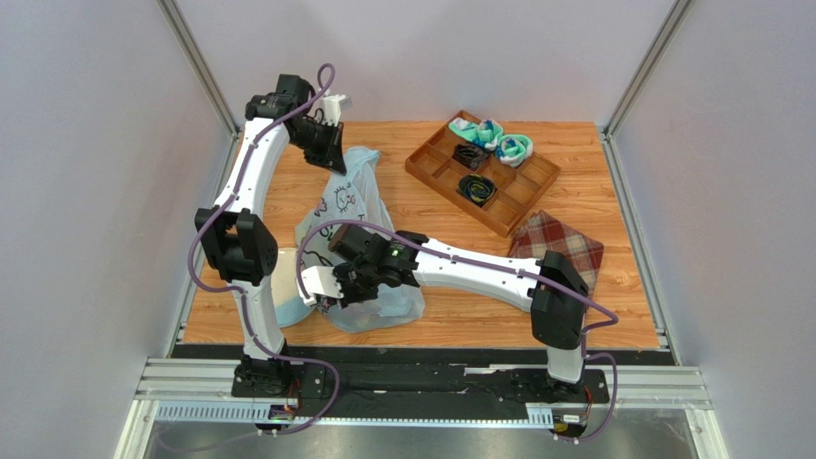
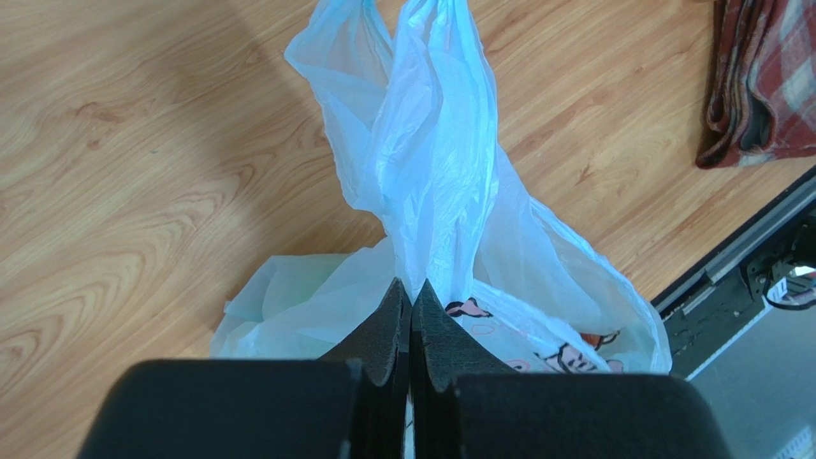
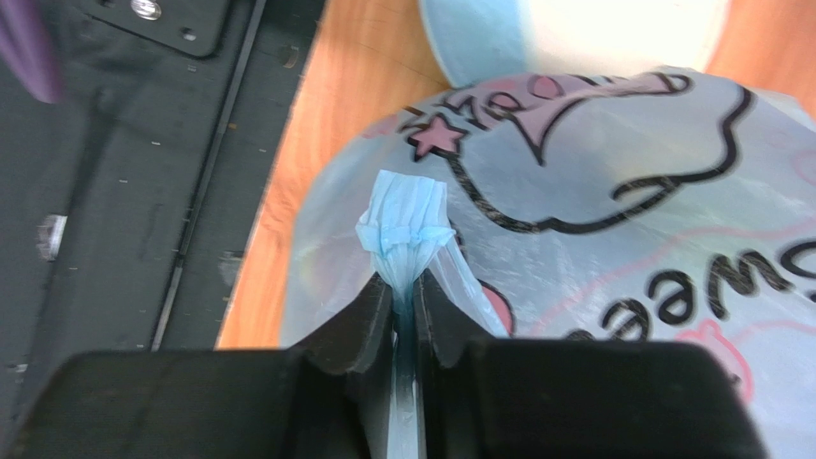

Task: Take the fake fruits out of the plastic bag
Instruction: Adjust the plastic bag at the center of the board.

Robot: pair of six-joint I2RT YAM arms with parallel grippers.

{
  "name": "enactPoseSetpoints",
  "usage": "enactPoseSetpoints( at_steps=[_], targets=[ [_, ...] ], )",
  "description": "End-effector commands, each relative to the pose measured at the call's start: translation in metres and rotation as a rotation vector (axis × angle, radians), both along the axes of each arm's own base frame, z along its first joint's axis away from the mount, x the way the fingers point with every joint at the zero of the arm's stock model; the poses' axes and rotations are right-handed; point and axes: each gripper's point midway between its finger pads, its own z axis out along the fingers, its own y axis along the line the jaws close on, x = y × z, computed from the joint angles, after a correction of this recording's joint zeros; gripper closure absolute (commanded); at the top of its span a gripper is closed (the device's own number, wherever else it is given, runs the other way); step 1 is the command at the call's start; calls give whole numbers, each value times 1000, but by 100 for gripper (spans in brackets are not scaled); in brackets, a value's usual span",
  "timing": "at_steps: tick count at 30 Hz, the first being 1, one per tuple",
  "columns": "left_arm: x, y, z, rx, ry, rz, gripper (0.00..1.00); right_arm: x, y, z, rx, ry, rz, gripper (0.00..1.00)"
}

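On the left half of the counter [image 1: 460, 320], the bag [image 1: 369, 215] lies stretched from near the far-left corner toward the near edge. Its printed side is up and its body bulges beside the near edge.

Left hand [image 1: 335, 167]: raised over the bag's far end and clamped on gathered film. In the wrist view the pads [image 2: 393, 325] meet, with film bunched between them.

Right hand [image 1: 324, 295]: raised toward the near edge, left of centre, closed narrow on a pleated strip of the bag. The strip's tip pokes out past the fingertips.

Fruits: cannot be made out through the film in any view.

Tray [image 1: 508, 206]: toward the far-right corner, with socks [image 1: 498, 142] in its far compartments.

Cloth [image 1: 565, 244]: by the right edge, just nearer than the tray.
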Motion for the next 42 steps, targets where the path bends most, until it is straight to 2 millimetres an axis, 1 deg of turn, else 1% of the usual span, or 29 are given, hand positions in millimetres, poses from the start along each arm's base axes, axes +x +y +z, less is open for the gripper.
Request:
enactPoseSetpoints(
  at_steps=[1, 4, 7, 8, 9, 11, 12, 15, 16, 17, 18, 19, 20, 21, 22, 24, 25, 26, 28, 29, 30, 32, 33, 35, 37, 38, 39, 41, 42],
  targets=[
    [1, 2, 46, -40, -107, 6, 100, 49, -3, 102, 208, -190, -135, 97],
    [16, 1, 81, -99, -201, 23, 100, 100, -25, 159, 314, -295, -247, 100],
    [29, -7, 159, -295, -406, 3, 100, 177, -59, 230, 441, -469, -403, 100],
    [35, -8, 198, -350, -549, -8, 100, 199, -66, 261, 500, -525, -448, 100],
    [33, -7, 220, -409, -580, 9, 100, 232, -90, 287, 540, -582, -528, 100],
    [27, -9, 270, -451, -743, -20, 100, 264, -105, 301, 550, -621, -592, 100],
    [22, -9, 284, -466, -774, -22, 100, 271, -123, 343, 615, -683, -628, 100],
    [-6, -13, 310, -500, -811, -59, 100, 266, -139, 350, 595, -715, -637, 100],
    [-9, -14, 294, -501, -754, -57, 100, 260, -138, 339, 577, -691, -611, 100],
    [-36, -15, 300, -504, -755, -76, 100, 250, -142, 336, 576, -684, -593, 100],
    [-46, -14, 293, -490, -748, -82, 100, 226, -155, 351, 601, -709, -569, 100],
    [-47, -13, 246, -476, -631, -60, 100, 222, -154, 294, 496, -648, -546, 100],
    [-77, -10, 256, -452, -704, -74, 100, 213, -160, 281, 473, -648, -536, 100],
    [-87, -8, 239, -441, -684, -62, 100, 204, -163, 256, 424, -626, -521, 100],
    [-90, -7, 187, -428, -571, -29, 100, 187, -178, 223, 357, -602, -507, 100],
    [-117, -4, 165, -403, -566, -28, 100, 167, -196, 173, 252, -537, -494, 100],
    [-122, -2, 122, -385, -468, 1, 100, 154, -208, 164, 236, -525, -504, 100],
    [-127, 4, 105, -353, -433, 59, 100, 138, -224, 109, 119, -450, -491, 100],
    [-137, 6, 59, -337, -306, 102, 100, 118, -245, 80, 52, -415, -493, 97],
    [-141, 6, 46, -335, -259, 113, 100, 106, -257, 51, -17, -368, -492, 94],
    [-142, 6, 35, -328, -229, 123, 99, 100, -264, 41, -42, -354, -500, 83],
    [-145, 9, 10, -306, -148, 166, 99, 88, -278, 34, -87, -327, -508, 68],
    [-146, 8, 4, -307, -120, 169, 98, 85, -280, 35, -100, -320, -504, 53],
    [-151, 5, -2, -317, -75, 174, 92, 75, -292, 34, -174, -289, -476, 39],
    [-154, 4, -1, -321, -80, 174, 80, 77, -288, 67, -141, -299, -483, 30],
    [-155, 4, 0, -321, -86, 174, 75, 69, -290, 69, -173, -250, -477, 27],
    [-156, 4, 2, -324, -88, 174, 66, 68, -278, 106, -85, -243, -474, 22],
    [-164, 2, 6, -329, -85, 156, 54, 60, -271, 127, -50, -184, -472, 16],
    [-167, 1, 8, -331, -81, 150, 35, 59, -256, 150, 26, -145, -480, 13]
  ],
)
